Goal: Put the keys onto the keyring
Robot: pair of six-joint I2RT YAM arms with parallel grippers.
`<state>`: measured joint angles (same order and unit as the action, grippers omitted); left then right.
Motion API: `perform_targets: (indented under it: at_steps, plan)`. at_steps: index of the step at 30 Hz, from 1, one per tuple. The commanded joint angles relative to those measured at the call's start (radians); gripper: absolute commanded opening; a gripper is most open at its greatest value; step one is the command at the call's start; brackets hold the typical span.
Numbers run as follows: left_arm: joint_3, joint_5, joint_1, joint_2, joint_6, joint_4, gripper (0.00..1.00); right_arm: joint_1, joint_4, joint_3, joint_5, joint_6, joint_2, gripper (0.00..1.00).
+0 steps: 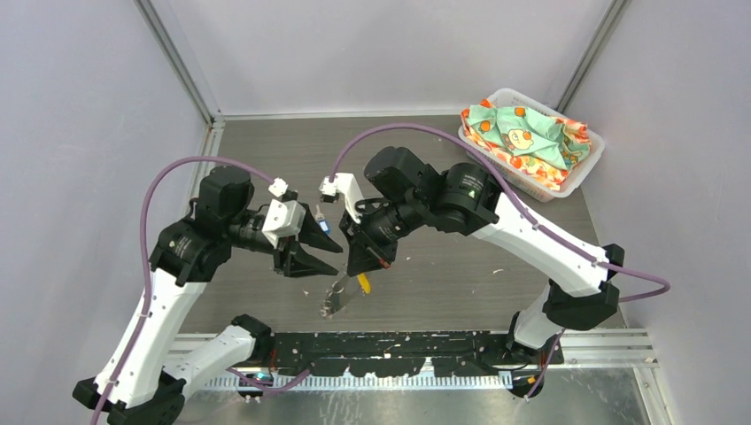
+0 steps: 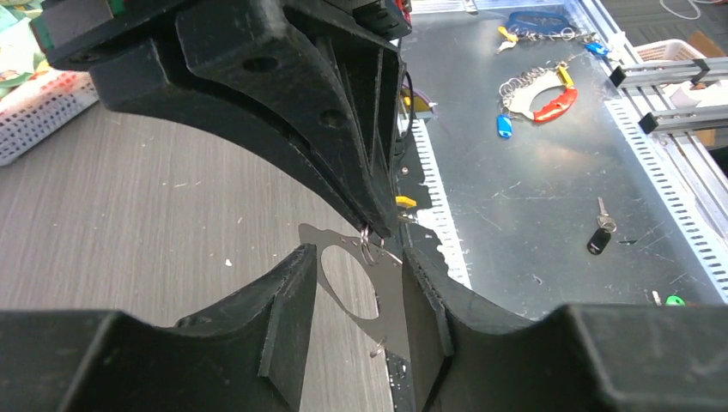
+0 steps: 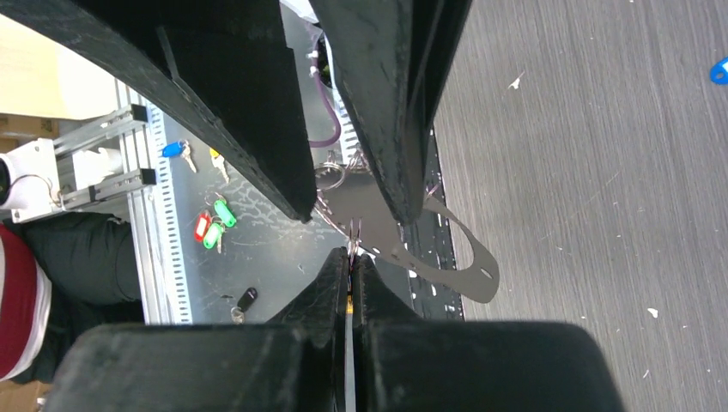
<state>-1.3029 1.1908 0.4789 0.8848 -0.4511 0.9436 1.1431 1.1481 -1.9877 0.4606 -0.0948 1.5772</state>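
Observation:
My right gripper (image 1: 361, 268) is shut on the yellow-headed key (image 1: 363, 283), whose yellow shows between the pads (image 3: 349, 300), with thin wire rings (image 2: 369, 245) at the tips. The keyring (image 1: 333, 299), a flat grey band loop (image 2: 392, 292) (image 3: 485, 274), lies just under those tips. My left gripper (image 1: 336, 260) faces the right one from the left, open, with nothing between its fingers (image 2: 292, 292). The blue-headed key (image 1: 321, 222) lies on the table behind the left gripper and shows at the right edge of the right wrist view (image 3: 719, 70).
A white basket (image 1: 592, 159) of patterned cloth stands at the back right. A black mounting plate (image 1: 398, 341) runs along the near table edge. Beyond it, on a metal bench, lie a red carabiner (image 2: 554, 105) and other key tags (image 3: 215, 232). Grey walls enclose the table.

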Motion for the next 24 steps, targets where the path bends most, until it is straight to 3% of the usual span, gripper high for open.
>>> perform_targets:
  at_steps: [1,8,24]
  plan:
    - [-0.006,0.04,0.02,0.02,0.004,0.007,0.42,0.006,0.048,-0.091,0.043,0.025,0.019,0.01]
    - [-0.014,-0.003,0.052,0.037,-0.044,0.058,0.38,0.012,0.064,-0.131,0.064,0.032,0.057,0.01]
    - [-0.043,-0.026,0.082,0.057,-0.111,0.143,0.0,0.021,0.119,-0.194,0.07,0.046,0.112,0.01]
